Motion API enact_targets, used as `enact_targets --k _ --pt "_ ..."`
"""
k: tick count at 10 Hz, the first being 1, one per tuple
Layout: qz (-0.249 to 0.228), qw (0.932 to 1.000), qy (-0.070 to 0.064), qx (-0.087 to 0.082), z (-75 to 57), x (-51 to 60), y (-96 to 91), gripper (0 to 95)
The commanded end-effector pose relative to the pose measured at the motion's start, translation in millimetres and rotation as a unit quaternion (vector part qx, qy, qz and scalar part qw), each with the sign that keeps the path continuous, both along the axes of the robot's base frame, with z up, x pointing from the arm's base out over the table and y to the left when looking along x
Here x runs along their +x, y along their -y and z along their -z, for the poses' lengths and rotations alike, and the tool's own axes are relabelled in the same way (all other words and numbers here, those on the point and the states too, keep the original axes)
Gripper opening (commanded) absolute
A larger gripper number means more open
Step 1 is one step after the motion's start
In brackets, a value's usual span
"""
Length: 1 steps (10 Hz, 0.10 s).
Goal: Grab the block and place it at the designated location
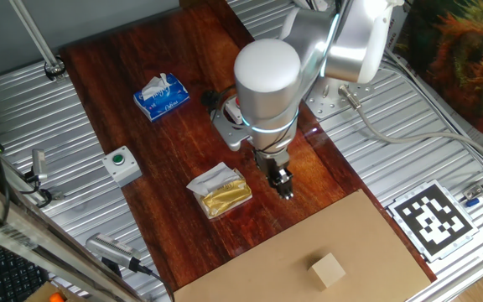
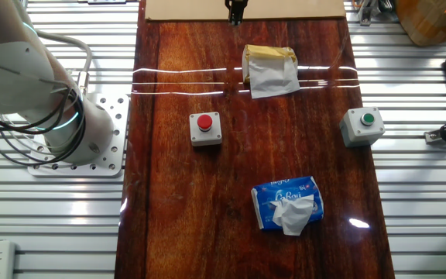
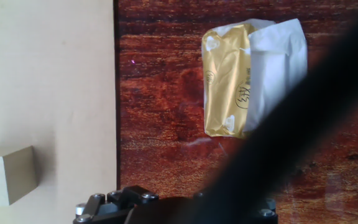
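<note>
The block (image 1: 329,270), a small light-tan wooden cube, sits on the large tan cardboard sheet (image 1: 376,243) at the near end of the table. In the hand view the block (image 3: 5,177) lies at the lower left on the sheet (image 3: 42,74). My gripper (image 1: 285,186) hangs over the red-brown board just short of the sheet's edge, up and to the left of the block and apart from it. Its fingers look closed together and hold nothing. In the other fixed view the gripper (image 2: 235,9) is at the top edge by the sheet (image 2: 184,8). The sheet's centre dot does not show.
A gold packet on white wrapping (image 1: 223,193) lies on the dark red-brown board (image 1: 183,143) just left of the gripper. On the board are also a blue tissue pack (image 1: 162,95) and a red-button box (image 2: 205,128). A green-button box (image 1: 122,164) and a marker tag (image 1: 433,216) flank it.
</note>
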<state>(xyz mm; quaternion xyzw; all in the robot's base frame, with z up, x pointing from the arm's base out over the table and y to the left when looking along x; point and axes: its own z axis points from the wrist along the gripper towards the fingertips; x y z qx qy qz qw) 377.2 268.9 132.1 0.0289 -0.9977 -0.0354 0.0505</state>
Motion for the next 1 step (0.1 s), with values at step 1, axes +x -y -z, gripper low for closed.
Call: enact_targets --k 1 --pt "-0.002 1.0 0.001 0.0 -0.6 -0.9 0.6 76.0"
